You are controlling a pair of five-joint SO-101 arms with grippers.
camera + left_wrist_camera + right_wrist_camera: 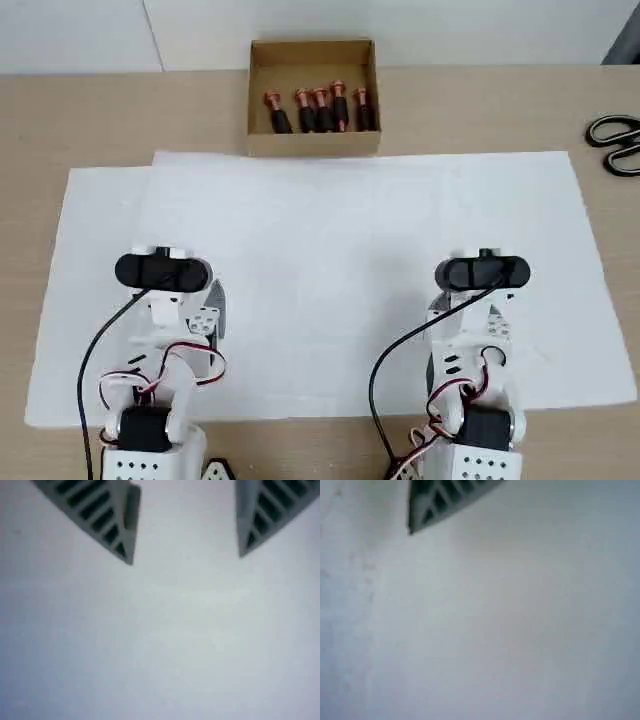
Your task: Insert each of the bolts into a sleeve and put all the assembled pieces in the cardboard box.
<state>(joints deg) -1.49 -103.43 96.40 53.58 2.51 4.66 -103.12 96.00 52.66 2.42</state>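
Five copper-headed bolts (320, 97), each in a black sleeve (307, 120), lie side by side inside the open cardboard box (313, 144).

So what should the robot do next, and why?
Probably none beyond resting: the five assembled pieces already lie side by side in the cardboard box, and the left pincer hangs open over the white paper, holding nothing.
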